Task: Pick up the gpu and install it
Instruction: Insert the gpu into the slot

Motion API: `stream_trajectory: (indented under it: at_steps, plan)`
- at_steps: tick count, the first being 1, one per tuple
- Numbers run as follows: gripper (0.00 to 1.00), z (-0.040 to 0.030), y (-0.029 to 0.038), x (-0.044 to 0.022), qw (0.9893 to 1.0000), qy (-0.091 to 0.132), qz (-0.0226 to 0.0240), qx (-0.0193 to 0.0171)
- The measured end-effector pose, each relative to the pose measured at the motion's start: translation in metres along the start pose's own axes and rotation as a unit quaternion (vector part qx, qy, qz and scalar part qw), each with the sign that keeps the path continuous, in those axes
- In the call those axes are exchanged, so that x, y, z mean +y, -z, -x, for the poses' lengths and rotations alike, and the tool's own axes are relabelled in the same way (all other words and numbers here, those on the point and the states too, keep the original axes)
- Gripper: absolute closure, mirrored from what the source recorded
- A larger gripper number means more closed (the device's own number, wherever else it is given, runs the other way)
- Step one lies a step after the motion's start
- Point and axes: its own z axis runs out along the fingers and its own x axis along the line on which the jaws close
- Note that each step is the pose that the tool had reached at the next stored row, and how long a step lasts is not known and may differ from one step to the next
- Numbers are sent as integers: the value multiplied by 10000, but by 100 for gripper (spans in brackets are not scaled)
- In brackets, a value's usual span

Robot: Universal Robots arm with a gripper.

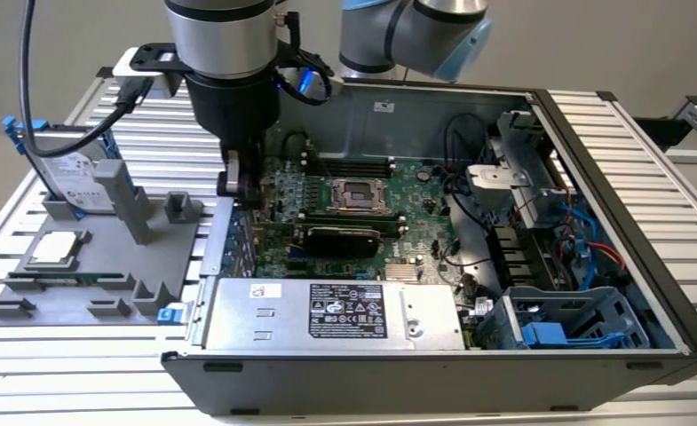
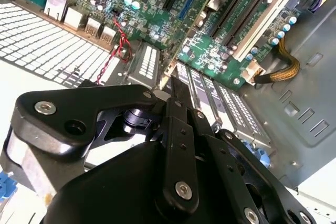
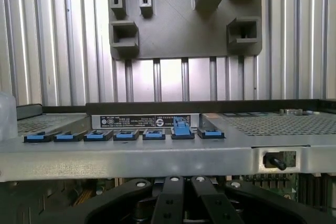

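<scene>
Here is the open computer case [image 1: 668, 342] lying on the slatted metal desk [image 1: 632, 124], with the arm down over its rear wall at the exterior view's left. The gripper [image 1: 239, 188] hangs just over that wall's edge, beside the motherboard [image 1: 414, 222].

The gpu [image 1: 342, 237] is not in the grip. In the exterior view it stands on edge on the motherboard, black shroud showing, just below the CPU socket [image 1: 354, 193] and above the silver power supply [image 1: 330, 312]. One end of it points toward the rear wall, near the gripper. Whether the gripper touches the card, I cannot tell.

In the first wrist view the gripper [image 3: 186, 179] shows its two black fingers [image 3: 173, 192] drawn together side by side, with nothing visible between them. The second wrist view has the gripper [image 2: 176, 85] the same way, tips closed and aimed at the row of perforated silver slot covers [image 2: 210, 98] along the board's edge.

Past the case wall, the first wrist view shows a row of blue tabs [image 3: 181, 128], one raised above the others.

Outside the case, at the exterior view's left, a grey fixture tray [image 1: 111, 266] rests on the desk. On it a hard drive [image 1: 70, 173] with blue rails stands propped, a processor chip [image 1: 58, 248] lies flat, and a memory stick [image 1: 64, 277] sits in its slot
</scene>
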Motion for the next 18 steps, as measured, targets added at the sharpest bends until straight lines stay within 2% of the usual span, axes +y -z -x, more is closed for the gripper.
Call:
stream_trajectory:
  at_steps: [9,12,15,18]
  plan:
    - [100,1,-43,-1,10000,-1,3,5]
    - [100,4,1,0,10000,-2,13,-10]
    - [100,3,115,-1,10000,-1,30,-1]
    - [100,5,146,-21,10000,-3,41,2]
